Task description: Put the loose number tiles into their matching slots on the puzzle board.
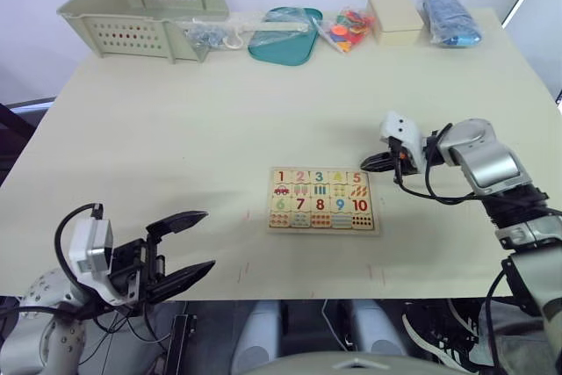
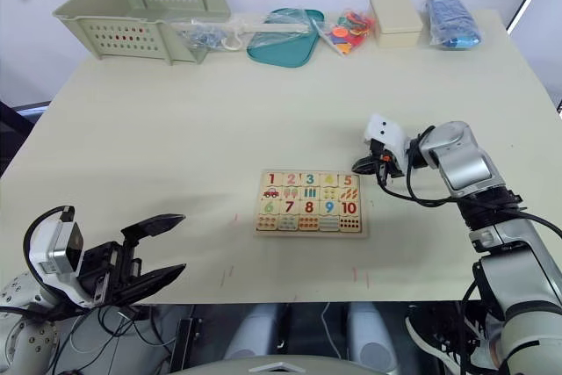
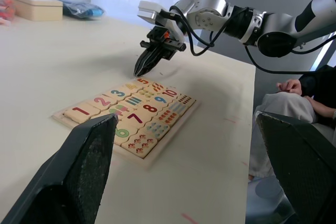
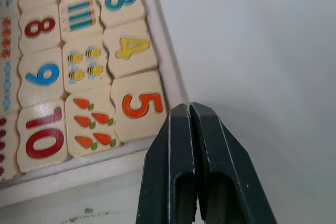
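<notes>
The puzzle board (image 1: 321,228) lies flat near the middle of the table. Its far row holds the number tiles from 1 (image 1: 282,176) to 5 (image 1: 356,178), each seated flat, so the slots under them are hidden. The right wrist view shows tiles 3 (image 4: 119,0), 4 (image 4: 129,48) and 5 (image 4: 142,105) side by side against the rim. My right gripper (image 1: 369,164) is shut and empty, its tip just off the board's far right corner beside tile 5. My left gripper (image 1: 208,240) hangs open and empty at the table's front left edge, well clear of the board.
Along the far edge stand a pale green basket (image 1: 140,6), a teal tray (image 1: 283,37), a bag of coloured pieces (image 1: 347,28), a cream box (image 1: 395,17) and a blue bag (image 1: 450,22). A person's hand (image 3: 291,85) shows beyond the table's front edge, at the right.
</notes>
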You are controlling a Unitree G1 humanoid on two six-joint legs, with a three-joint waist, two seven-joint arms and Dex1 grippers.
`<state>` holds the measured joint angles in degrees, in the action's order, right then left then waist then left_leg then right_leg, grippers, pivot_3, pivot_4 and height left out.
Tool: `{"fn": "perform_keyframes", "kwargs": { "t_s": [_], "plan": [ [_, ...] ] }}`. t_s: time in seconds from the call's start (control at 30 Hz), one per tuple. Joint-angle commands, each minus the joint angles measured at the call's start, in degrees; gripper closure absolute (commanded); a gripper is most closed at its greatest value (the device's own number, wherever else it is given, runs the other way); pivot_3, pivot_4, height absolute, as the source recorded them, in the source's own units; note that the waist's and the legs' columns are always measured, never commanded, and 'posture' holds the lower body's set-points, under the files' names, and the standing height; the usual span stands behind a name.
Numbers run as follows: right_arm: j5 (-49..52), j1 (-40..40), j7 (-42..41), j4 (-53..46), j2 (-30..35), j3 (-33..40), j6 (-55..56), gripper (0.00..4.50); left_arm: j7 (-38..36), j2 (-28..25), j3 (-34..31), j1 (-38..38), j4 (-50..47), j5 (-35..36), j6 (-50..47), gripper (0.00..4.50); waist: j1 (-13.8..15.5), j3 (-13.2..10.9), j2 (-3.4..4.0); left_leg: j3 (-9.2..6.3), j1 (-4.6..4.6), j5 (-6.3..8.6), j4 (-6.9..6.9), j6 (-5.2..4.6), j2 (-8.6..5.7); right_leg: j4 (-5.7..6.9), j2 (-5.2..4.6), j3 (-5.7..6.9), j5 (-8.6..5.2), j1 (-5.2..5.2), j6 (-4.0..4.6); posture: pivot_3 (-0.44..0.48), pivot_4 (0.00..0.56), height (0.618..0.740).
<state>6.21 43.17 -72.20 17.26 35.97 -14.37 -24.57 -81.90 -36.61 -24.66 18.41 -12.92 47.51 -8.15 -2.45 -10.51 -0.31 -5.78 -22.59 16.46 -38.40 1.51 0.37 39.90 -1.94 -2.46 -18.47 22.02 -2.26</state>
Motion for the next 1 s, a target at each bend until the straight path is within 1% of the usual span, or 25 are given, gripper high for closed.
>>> {"fn": "perform_keyframes", "kwargs": {
  "t_s": [0.03,0.13,0.17,0.3,0.33,0.37,0.53,0.57,0.6,0.63,0.8,1.0],
  "plan": [
    [6.4,-3.7,1.4,-5.6,-0.4,8.9,7.4,4.44,2.8,0.5,-2.8,0.7,-1.7,1.4,-0.3,0.00,0.2,0.0,-0.01,-0.01,-0.01,0.00,0.01,0.00,0.00,-0.01,0.00,0.01,0.00,0.00,0.00,0.000,0.150,0.740],
    [10.2,-8.4,1.2,-8.3,-0.5,13.2,9.9,4.44,5.2,1.1,-3.2,1.0,-1.1,0.9,-0.7,0.00,0.1,0.0,-0.01,0.01,-0.02,0.00,0.00,-0.01,0.00,-0.03,-0.02,0.00,0.00,-0.01,0.00,0.000,0.150,0.740],
    [12.0,-10.1,0.0,-9.5,0.0,14.2,9.7,4.44,6.3,1.4,-3.4,1.1,-0.9,0.7,-0.8,0.00,0.1,0.0,-0.01,0.00,-0.02,0.01,-0.01,-0.02,0.00,-0.02,-0.02,0.00,0.00,-0.03,-0.01,0.000,0.150,0.740],
    [15.8,-16.1,1.3,-13.1,0.9,18.7,9.3,4.44,9.1,2.1,-4.0,1.7,0.1,-0.3,-0.8,0.00,0.1,0.0,-0.01,-0.02,0.09,0.02,-0.03,-0.04,0.00,0.01,0.00,0.01,0.00,-0.15,-0.01,0.000,0.150,0.740],
    [16.2,-17.5,1.5,-14.0,1.2,19.3,9.2,3.94,9.6,2.2,-4.1,2.0,0.2,-0.3,-1.0,0.00,0.1,0.0,-0.01,-0.01,0.11,0.02,-0.02,-0.04,0.00,0.01,0.01,0.01,0.00,-0.16,-0.01,0.000,0.150,0.740],
    [17.2,-19.9,1.2,-15.4,1.9,20.3,9.1,3.67,10.0,2.2,-4.3,2.4,0.3,-0.5,-1.0,0.00,0.1,0.0,-0.01,-0.02,0.12,0.02,-0.02,-0.04,0.00,0.01,0.01,0.01,0.00,-0.19,-0.01,0.000,0.150,0.740],
    [21.2,-30.5,2.1,-20.4,4.4,27.1,9.6,1.35,11.9,2.5,-5.6,4.5,0.2,-0.8,-0.7,0.00,0.2,0.0,-0.01,-0.02,0.16,0.02,-0.02,-0.05,-0.01,-0.02,0.03,0.01,0.00,-0.26,-0.01,0.000,0.150,0.740],
    [22.0,-32.9,2.5,-21.5,4.7,28.7,9.6,1.04,12.3,2.5,-5.9,4.8,0.4,-1.3,-0.5,0.00,0.3,0.0,-0.01,-0.01,0.18,0.03,-0.02,-0.05,-0.01,-0.02,0.04,0.01,0.00,-0.29,-0.01,0.000,0.150,0.740],
    [22.7,-35.0,2.8,-22.5,5.0,30.0,9.6,0.48,12.7,2.4,-6.1,5.0,0.5,-1.7,-0.4,0.00,0.3,0.0,-0.01,0.00,0.20,0.03,-0.02,-0.05,-0.01,-0.01,0.05,0.00,0.00,-0.29,-0.01,0.000,0.150,0.740],
    [23.3,-37.4,3.0,-23.7,5.1,31.4,9.7,0.05,13.4,2.3,-6.4,5.2,0.7,-2.0,-0.6,0.00,0.3,0.0,-0.01,0.00,0.22,0.03,-0.02,-0.05,-0.01,0.00,0.05,0.00,0.00,-0.32,-0.01,0.000,0.150,0.740],
    [24.4,-46.9,4.2,-25.9,5.5,36.3,10.7,0.05,16.3,1.8,-7.3,7.0,1.0,-3.8,-1.6,0.00,0.2,0.0,-0.01,0.14,0.77,0.03,0.04,-0.06,-0.01,0.01,0.18,-0.12,0.00,-0.76,-0.01,0.000,0.150,0.740],
    [24.8,-53.9,4.2,-25.6,5.2,40.0,13.0,0.05,20.3,2.8,-7.5,8.0,0.6,-6.1,-1.1,0.00,0.2,0.0,-0.03,0.31,0.88,0.03,0.03,-0.06,0.00,0.01,0.23,-0.19,0.00,-0.85,-0.03,0.000,0.150,0.740]
  ]
}}
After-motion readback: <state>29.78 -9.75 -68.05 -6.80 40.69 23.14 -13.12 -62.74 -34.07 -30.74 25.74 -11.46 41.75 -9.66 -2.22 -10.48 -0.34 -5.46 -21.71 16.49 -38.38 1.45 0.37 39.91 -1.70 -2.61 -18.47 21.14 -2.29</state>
